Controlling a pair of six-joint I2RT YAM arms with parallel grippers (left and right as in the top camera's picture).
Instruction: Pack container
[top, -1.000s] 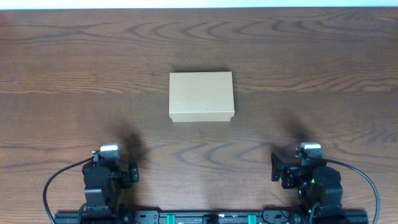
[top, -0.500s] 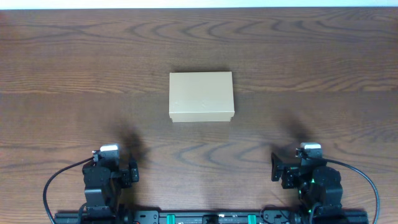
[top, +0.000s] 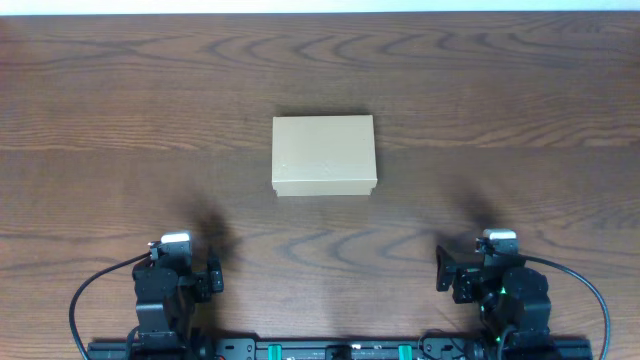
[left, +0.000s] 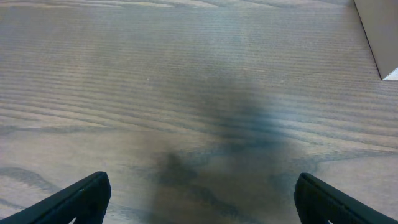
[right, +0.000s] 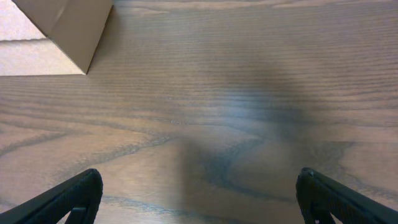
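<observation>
The container (top: 323, 154) is a small tan cardboard box lying shut in the middle of the wooden table. Its corner shows at the top right of the left wrist view (left: 380, 31) and at the top left of the right wrist view (right: 59, 31). My left gripper (top: 178, 262) is at the near left edge, open and empty, its fingertips wide apart over bare wood (left: 199, 193). My right gripper (top: 497, 262) is at the near right edge, open and empty as well (right: 199, 193). Both are well short of the box.
The brown wooden table (top: 520, 110) stretches round the box on every side. A black rail with cables (top: 330, 350) runs along the near edge between the two arm bases.
</observation>
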